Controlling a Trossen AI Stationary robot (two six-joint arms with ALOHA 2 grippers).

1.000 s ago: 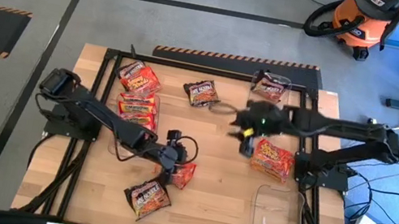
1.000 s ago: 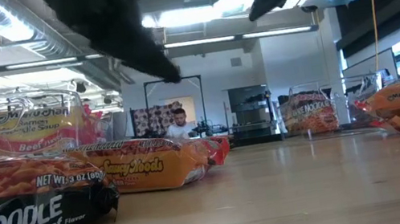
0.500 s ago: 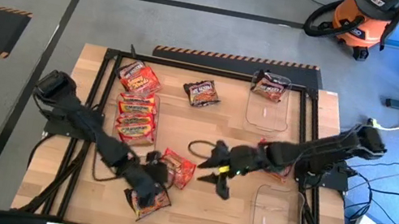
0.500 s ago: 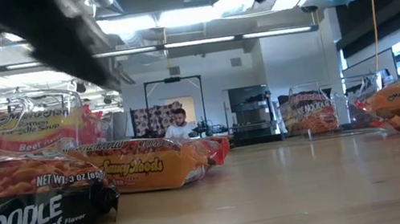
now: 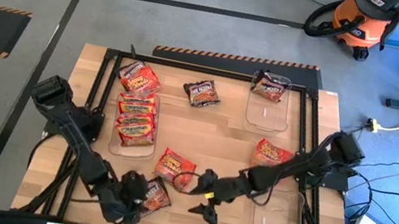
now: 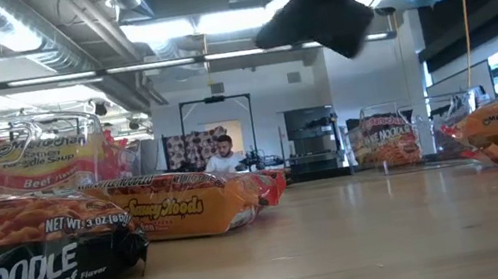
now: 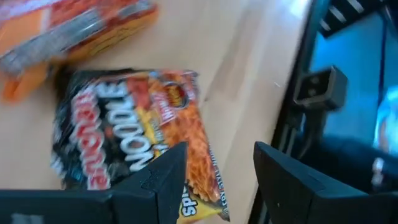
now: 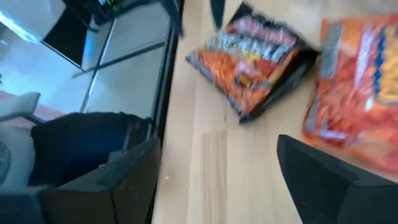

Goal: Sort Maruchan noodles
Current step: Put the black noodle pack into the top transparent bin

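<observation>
Several Maruchan noodles packets lie flat on the wooden table point(image 5: 220, 132). A black-and-orange packet point(image 5: 157, 195) point(image 7: 130, 143) lies near the front edge. My left gripper point(image 5: 136, 202) point(image 7: 217, 180) hovers open at its near-left end. An orange packet point(image 5: 174, 164) point(image 8: 354, 93) lies just beyond it. My right gripper point(image 5: 203, 199) point(image 8: 217, 180) hangs open above bare wood to the right of both packets. Other packets: one at the right point(image 5: 273, 153), a dark one at the back point(image 5: 203, 93), a red one at the far left point(image 5: 139, 78).
A clear bin point(image 5: 132, 145) at the left holds stacked packets point(image 5: 137, 113). A second bin point(image 5: 267, 112) at the back right holds one packet point(image 5: 272, 85). A third clear bin point(image 5: 275, 220) stands at the near right. A black frame point(image 5: 191, 65) rims the table.
My right gripper has swept from the packet at the right toward the table's near edge and left, sinking lower. My left gripper has left the orange packet and swung toward the near left edge, rolling as it went, to the black packet.
</observation>
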